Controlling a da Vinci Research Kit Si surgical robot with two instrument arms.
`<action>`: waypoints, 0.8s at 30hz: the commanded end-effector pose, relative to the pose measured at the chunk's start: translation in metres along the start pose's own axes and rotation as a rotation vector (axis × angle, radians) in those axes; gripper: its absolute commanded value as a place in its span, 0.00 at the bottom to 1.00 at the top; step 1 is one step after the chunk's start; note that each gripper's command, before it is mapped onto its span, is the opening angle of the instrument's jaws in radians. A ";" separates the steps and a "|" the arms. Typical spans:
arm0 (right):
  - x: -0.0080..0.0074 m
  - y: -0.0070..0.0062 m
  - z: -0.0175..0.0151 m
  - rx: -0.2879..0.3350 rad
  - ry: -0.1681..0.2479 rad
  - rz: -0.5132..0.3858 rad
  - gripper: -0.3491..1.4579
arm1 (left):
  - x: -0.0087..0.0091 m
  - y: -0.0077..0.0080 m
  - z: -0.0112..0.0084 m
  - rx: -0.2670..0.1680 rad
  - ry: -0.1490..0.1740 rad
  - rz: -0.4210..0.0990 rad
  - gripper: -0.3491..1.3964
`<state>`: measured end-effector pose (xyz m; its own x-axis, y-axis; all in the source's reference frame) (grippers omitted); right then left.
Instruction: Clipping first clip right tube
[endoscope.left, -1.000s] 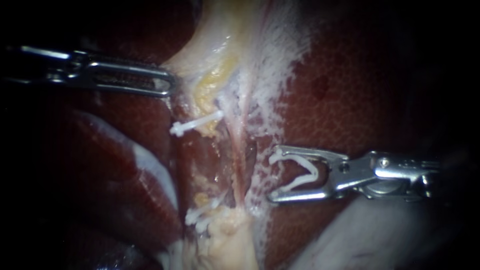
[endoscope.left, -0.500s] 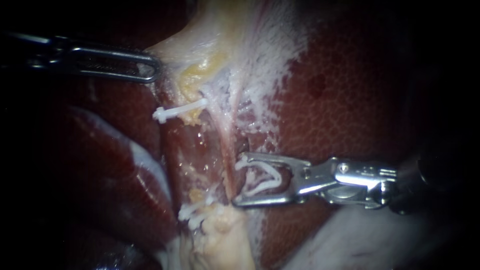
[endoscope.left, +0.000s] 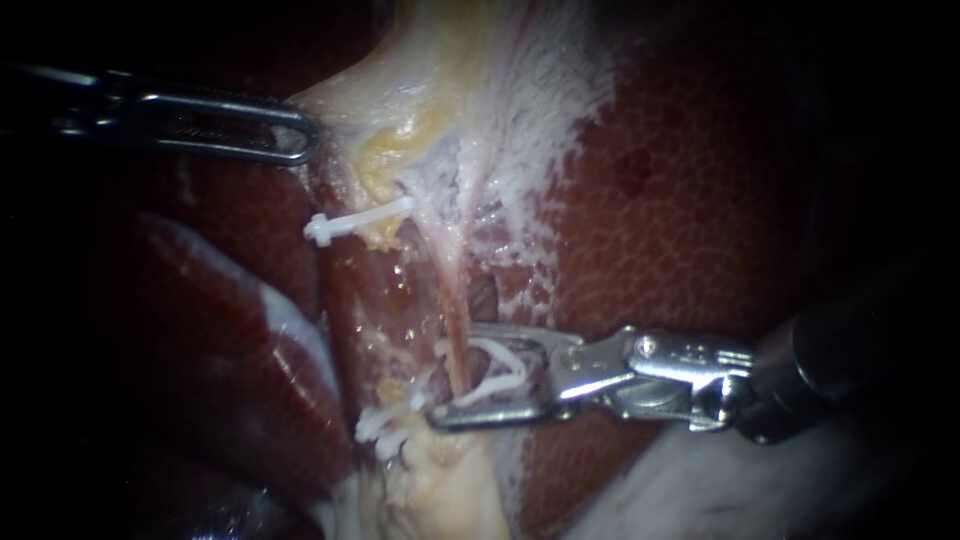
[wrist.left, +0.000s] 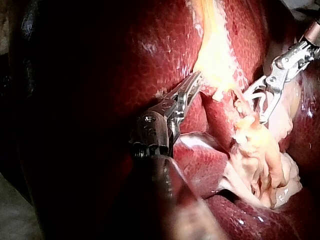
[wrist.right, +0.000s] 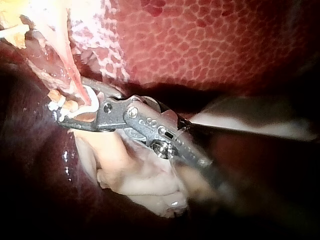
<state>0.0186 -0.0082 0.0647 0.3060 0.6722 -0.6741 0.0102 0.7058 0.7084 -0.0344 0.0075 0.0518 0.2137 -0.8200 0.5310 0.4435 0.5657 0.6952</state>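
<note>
The dark red liver (endoscope.left: 680, 230) fills most of the frame. A band of pale tissue (endoscope.left: 450, 90), yellowish in places, runs from the top centre down to the bottom centre. The right instrument (endoscope.left: 450, 375) reaches in from the right edge to the lower middle. Its jaws stand apart and grip a white clip (endoscope.left: 505, 365), still spread wide, from both sides. The left instrument (endoscope.left: 300, 140) enters from the upper left, its jaws pinching the edge of the pale tissue. The thin pink right tube (endoscope.left: 452, 300) runs down the centre and passes between the arms of the white clip. Left of it, a closed clip (endoscope.left: 350, 222) sits mid-frame. A cluster of clips (endoscope.left: 385, 425) lies lower, just beside the right instrument's lower jaw.
</note>
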 end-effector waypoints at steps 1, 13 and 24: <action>0.0002 -0.0005 0.0000 0.002 -0.001 0.015 0.52 | 0.0000 0.0000 0.0000 0.000 0.000 0.000 0.00; 0.0009 -0.0027 -0.0003 0.019 -0.005 0.086 0.50 | 0.0000 0.0000 -0.0001 0.000 0.000 0.000 0.00; 0.0014 -0.0025 0.0005 0.018 -0.005 0.118 0.47 | 0.0000 0.0000 0.0000 0.000 0.000 0.000 0.00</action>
<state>0.0195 -0.0090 0.0621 0.3099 0.7539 -0.5794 -0.0119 0.6124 0.7905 -0.0344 0.0075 0.0517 0.2135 -0.8199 0.5311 0.4433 0.5658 0.6952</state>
